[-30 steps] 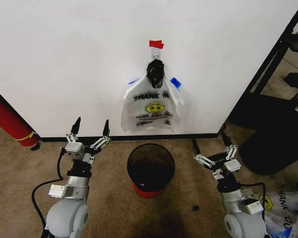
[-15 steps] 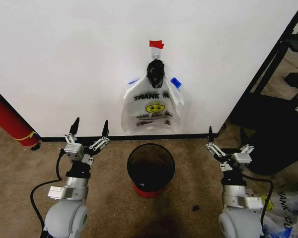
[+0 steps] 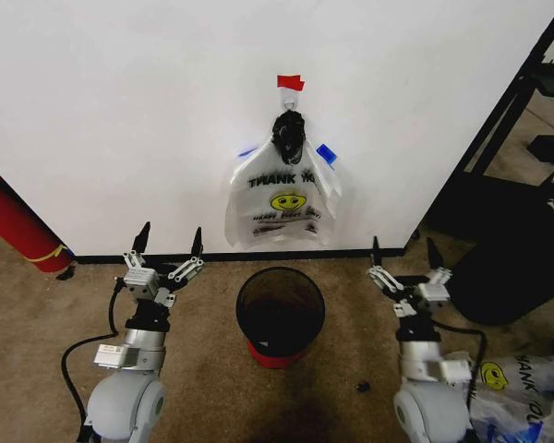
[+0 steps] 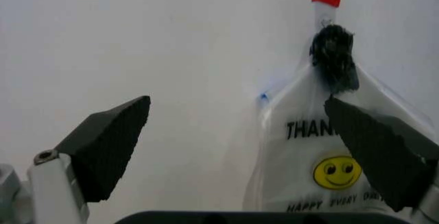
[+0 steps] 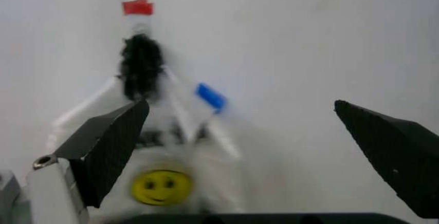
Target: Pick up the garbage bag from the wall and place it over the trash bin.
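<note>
The garbage bag point(image 3: 283, 201), white with a yellow smiley and "THANK YOU" print, hangs on the white wall point(image 3: 148, 120) from a hook under a red tape piece point(image 3: 290, 82). It also appears in the left wrist view point(image 4: 312, 152) and the right wrist view point(image 5: 164, 178). The black mesh trash bin point(image 3: 280, 316) with a red base stands on the carpet directly below it. My left gripper point(image 3: 169, 245) is open, low and left of the bin. My right gripper point(image 3: 403, 254) is open, low and right of the bin. Both point at the wall, apart from the bag.
A red cylinder with a yellow band point(image 3: 17, 226) leans at the far left by the baseboard. A black cart or stand point(image 3: 522, 212) sits at the right. Another smiley-printed white bag point(image 3: 522, 388) lies on the floor at the lower right. A small dark scrap point(image 3: 361, 386) lies on the carpet.
My right gripper has swung from tilted toward the bin to upright, pointing at the wall, and shifted slightly left. The left gripper, bag and bin stay put.
</note>
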